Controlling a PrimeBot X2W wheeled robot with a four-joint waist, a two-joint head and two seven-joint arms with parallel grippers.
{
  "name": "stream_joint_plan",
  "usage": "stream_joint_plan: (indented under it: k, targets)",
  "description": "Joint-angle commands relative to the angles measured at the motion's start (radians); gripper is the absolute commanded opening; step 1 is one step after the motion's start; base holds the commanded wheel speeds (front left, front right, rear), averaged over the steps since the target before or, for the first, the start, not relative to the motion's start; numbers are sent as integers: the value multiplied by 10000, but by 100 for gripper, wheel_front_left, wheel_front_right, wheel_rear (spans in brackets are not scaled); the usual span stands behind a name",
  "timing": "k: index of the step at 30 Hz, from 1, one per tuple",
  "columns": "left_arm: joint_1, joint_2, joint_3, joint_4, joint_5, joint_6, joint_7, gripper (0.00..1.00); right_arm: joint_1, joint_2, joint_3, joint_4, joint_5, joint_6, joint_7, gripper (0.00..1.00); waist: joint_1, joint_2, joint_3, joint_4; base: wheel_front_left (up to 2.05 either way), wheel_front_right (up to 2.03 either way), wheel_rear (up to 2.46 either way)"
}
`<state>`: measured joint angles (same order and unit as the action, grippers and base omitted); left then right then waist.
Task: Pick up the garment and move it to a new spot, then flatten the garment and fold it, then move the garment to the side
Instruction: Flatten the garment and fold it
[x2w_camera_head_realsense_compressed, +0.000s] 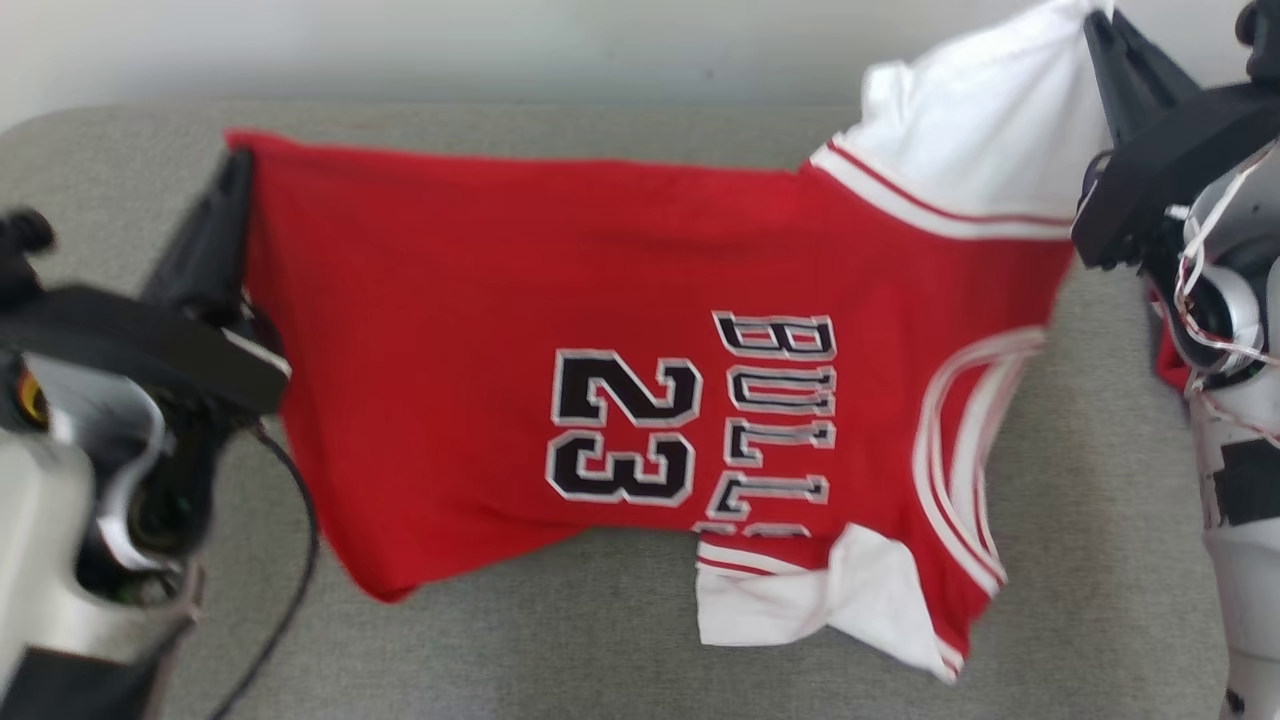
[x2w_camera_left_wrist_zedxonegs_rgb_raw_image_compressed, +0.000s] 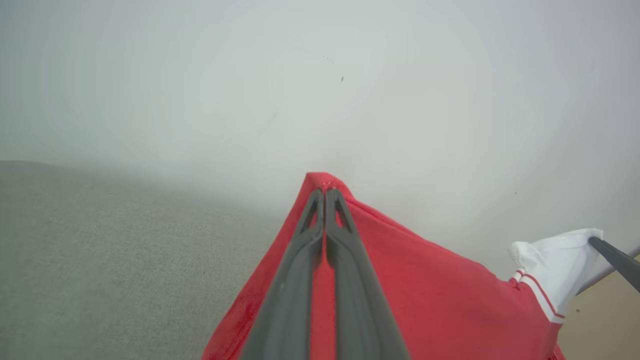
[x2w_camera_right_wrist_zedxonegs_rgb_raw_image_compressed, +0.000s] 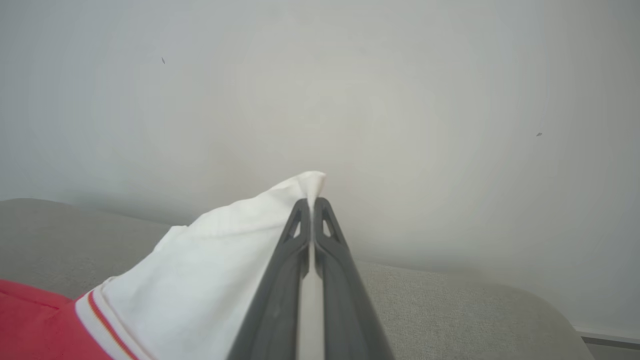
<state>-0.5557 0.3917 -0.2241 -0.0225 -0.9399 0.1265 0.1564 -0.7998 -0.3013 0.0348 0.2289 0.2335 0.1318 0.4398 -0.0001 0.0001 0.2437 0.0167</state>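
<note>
The garment (x2w_camera_head_realsense_compressed: 520, 290) is a red jersey with white sleeves, black "BULLS" lettering and the number 23. It hangs stretched between my two grippers above a grey cushioned surface (x2w_camera_head_realsense_compressed: 620, 630). My left gripper (x2w_camera_head_realsense_compressed: 236, 165) is shut on the garment's red corner (x2w_camera_left_wrist_zedxonegs_rgb_raw_image_compressed: 320, 181) at the left. At the upper right, my right gripper (x2w_camera_head_realsense_compressed: 1095, 25) is shut on a white sleeve (x2w_camera_right_wrist_zedxonegs_rgb_raw_image_compressed: 235, 260). The lower edge droops, with the other white sleeve (x2w_camera_head_realsense_compressed: 800, 595) dangling near the surface.
A pale wall (x2w_camera_head_realsense_compressed: 500, 50) runs right behind the grey surface. The surface has rounded far corners (x2w_camera_right_wrist_zedxonegs_rgb_raw_image_compressed: 540, 300). A black cable (x2w_camera_head_realsense_compressed: 295, 540) loops down from my left wrist. My right arm's pale forearm (x2w_camera_head_realsense_compressed: 1240, 480) stands at the right edge.
</note>
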Motion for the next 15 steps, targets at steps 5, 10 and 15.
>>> stream_joint_plan:
  k: [5, 10, 15]
  targets:
    - [-1750, 459, 273, 508, -136, -106, 573, 0, -1000, -243, 366, 12, 48, -25, -290, 0, 1, -1, -190, -706, 0, 0, 0]
    - [-3147, 530, 263, 877, -51, -220, 807, 0, -2112, -518, 751, 256, -7, -25, -714, 0, 1, -1, -157, -979, 0, 0, 0]
    - [-4378, 469, 403, 1023, -4, -226, 679, 0, -3141, -635, 888, 372, -274, -25, -1539, 0, 1, -1, 141, -1156, 0, 0, 0]
